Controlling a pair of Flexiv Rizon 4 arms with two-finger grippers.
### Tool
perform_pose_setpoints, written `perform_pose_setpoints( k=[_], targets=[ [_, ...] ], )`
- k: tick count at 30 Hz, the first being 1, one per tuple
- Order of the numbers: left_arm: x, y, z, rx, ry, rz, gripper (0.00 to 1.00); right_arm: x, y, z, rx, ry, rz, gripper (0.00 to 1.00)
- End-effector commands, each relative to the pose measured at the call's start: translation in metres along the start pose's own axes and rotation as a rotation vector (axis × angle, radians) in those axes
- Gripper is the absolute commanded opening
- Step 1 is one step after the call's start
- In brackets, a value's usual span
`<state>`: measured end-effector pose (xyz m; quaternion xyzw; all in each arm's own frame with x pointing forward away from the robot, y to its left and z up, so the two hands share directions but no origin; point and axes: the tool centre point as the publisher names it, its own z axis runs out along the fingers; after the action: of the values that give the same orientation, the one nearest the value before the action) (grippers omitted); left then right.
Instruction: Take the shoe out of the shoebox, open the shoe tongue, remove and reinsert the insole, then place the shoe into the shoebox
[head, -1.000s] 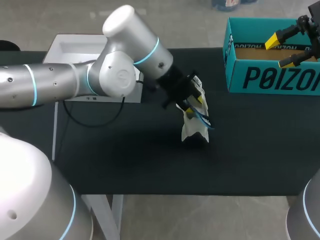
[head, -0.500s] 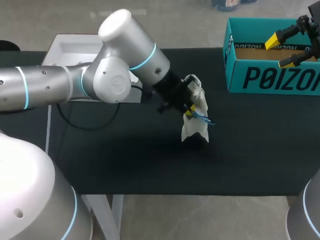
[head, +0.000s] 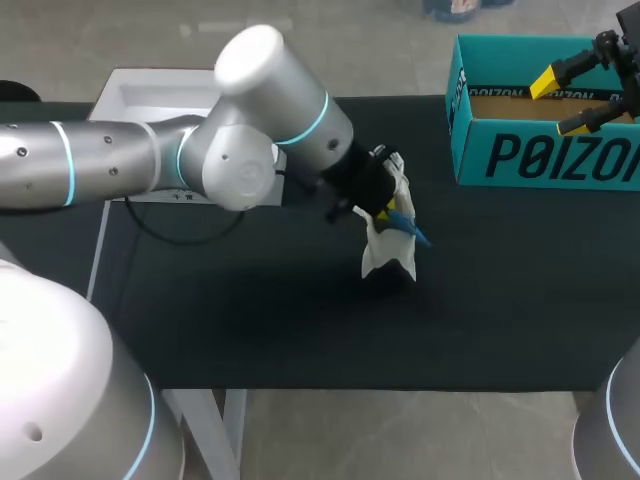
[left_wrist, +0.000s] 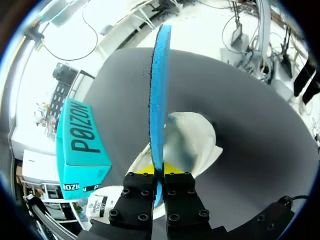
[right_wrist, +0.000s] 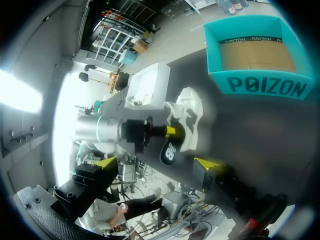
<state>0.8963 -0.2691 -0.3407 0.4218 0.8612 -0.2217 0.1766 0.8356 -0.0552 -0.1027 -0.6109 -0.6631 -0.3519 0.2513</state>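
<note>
The left arm's fingers pinch the insole on edge, its long axis pointing straight ahead over the shoe standing just below on the tabletop (right fingers spread, well apart over the shoebox).

The shoe looks like soft, matt white cloth, and the thin blue insole has a dull, foam-like face with a slightly rough cut edge. The shoebox is smooth teal cardboard outside and plain brown card inside; the table has a matt black, felt-like cover. The left arm has a smooth, glossy silver-grey shell, while the left gripper is matt black with bolt heads.
</note>
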Motion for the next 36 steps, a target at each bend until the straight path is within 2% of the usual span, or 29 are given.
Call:
perform_pose_setpoints(
  k=[1,5,9,11,18,24,32,36],
  targets=[
    [0.004,-0.003,0.000,0.029,-0.038,-0.020,0.00,0.000,0.002,0.000,0.003,-0.002,0.000,1.00],
    [0.003,-0.011,-0.007,0.114,-0.079,-0.041,0.00,0.000,0.002,0.000,0.003,-0.002,0.000,1.00],
    [0.001,-0.019,-0.014,0.158,-0.105,-0.039,0.00,0.000,0.002,0.000,0.003,-0.002,0.000,1.00],
    [0.001,-0.019,-0.015,0.155,-0.110,-0.041,0.00,0.000,0.002,0.000,0.003,-0.002,0.000,1.00],
    [-0.003,-0.024,-0.026,0.267,-0.171,-0.065,0.00,0.000,0.002,0.000,0.003,-0.002,0.000,1.00],
    [-0.004,-0.034,-0.026,0.344,-0.171,-0.096,0.00,0.000,0.002,0.000,0.003,-0.002,0.000,1.00],
    [-0.001,-0.042,-0.017,0.356,-0.136,-0.095,0.00,0.000,0.002,0.000,0.003,-0.002,0.000,1.00],
    [0.002,-0.037,-0.009,0.292,-0.103,-0.096,0.00,0.000,0.002,0.000,0.003,-0.002,0.000,1.00]
  ],
)
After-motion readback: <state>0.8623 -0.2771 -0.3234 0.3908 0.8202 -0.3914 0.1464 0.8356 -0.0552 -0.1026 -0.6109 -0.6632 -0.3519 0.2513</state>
